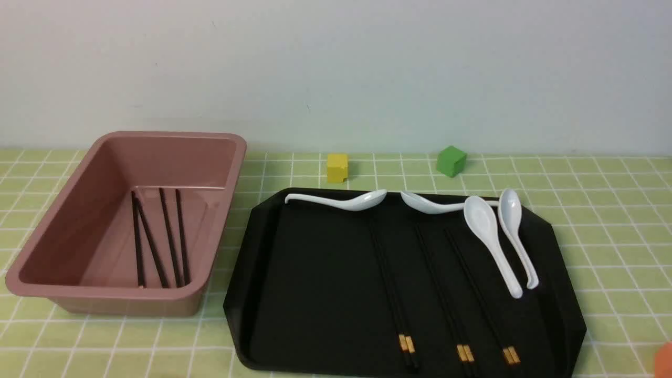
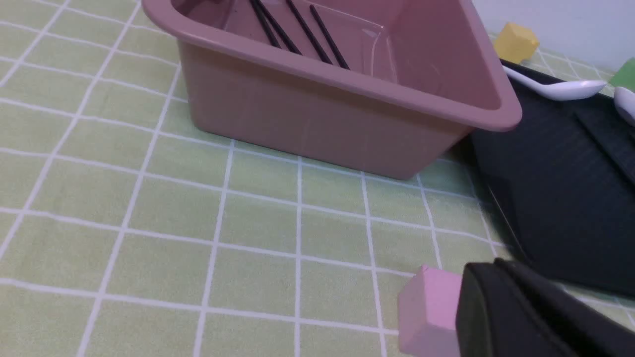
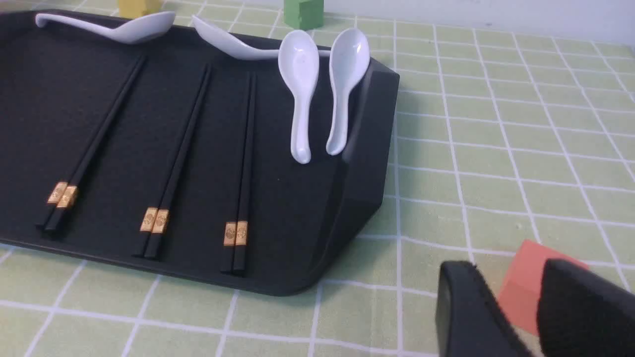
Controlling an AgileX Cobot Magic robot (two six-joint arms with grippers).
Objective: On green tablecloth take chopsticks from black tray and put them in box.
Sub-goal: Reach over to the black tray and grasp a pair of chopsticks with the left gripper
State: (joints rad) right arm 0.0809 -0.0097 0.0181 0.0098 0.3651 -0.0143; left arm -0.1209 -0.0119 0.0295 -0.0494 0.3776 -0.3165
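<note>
On the green tablecloth (image 1: 604, 236) the black tray (image 1: 315, 273) holds three pairs of chopsticks (image 1: 391, 283) with gold bands, side by side in its right half; the right wrist view shows them too (image 3: 181, 148). To the tray's left stands the pink box (image 1: 63, 231), with several black chopsticks (image 1: 169, 236) lying on its floor. My left gripper (image 2: 496, 270) is shut and empty, low over the cloth in front of the box (image 2: 317, 114), near the tray's corner. My right gripper (image 3: 516, 297) is open and empty, off the tray's (image 3: 49, 99) right near corner. Neither gripper shows in the front view.
Several white spoons (image 1: 493, 241) lie along the tray's far and right sides. A yellow cube (image 1: 337, 167) and a green cube (image 1: 451, 160) sit behind the tray. A pink cube (image 2: 426, 312) lies beside my left gripper. An orange-red cube (image 3: 526, 282) lies just beyond my right fingers.
</note>
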